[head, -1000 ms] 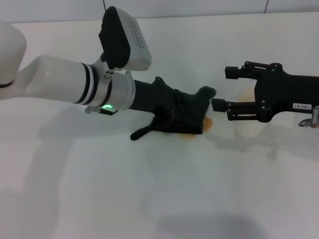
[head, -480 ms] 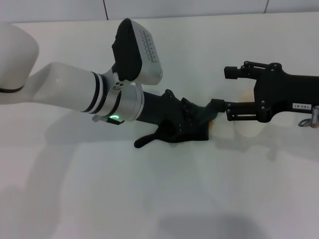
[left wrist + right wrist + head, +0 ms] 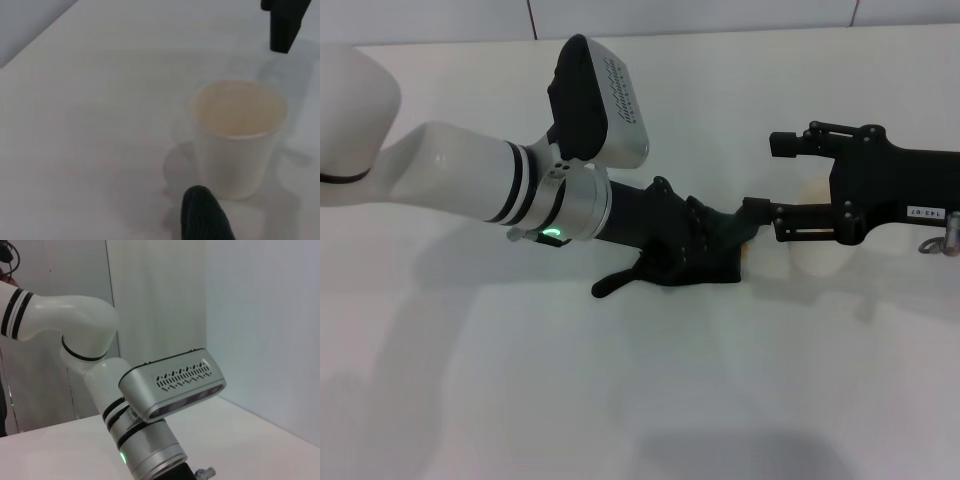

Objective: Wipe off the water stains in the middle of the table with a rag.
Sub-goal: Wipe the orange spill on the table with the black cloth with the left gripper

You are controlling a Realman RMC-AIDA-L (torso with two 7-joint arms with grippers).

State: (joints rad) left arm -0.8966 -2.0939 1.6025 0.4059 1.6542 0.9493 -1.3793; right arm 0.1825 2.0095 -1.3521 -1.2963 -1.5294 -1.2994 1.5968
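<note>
The left arm reaches in low from the left across the white counter (image 3: 520,380). The left gripper (image 3: 705,245) is buried in the rag (image 3: 685,255); its jaws are wrapped by the black cloth and appear clamped on it, pressing it flat against the counter near the middle. A narrow tail of the rag trails off toward the near left side. A small orange-brown sliver of the water stains (image 3: 744,250) shows just beyond the right edge of the rag; the remainder lies hidden beneath the cloth.

A cream-white cup (image 3: 239,137) stands upright just to the right of the rag, close by its tip.

The right gripper (image 3: 765,178) hovers above the cup, jaws spread wide and holding nothing, with the lower finger close to the rag's right end.
</note>
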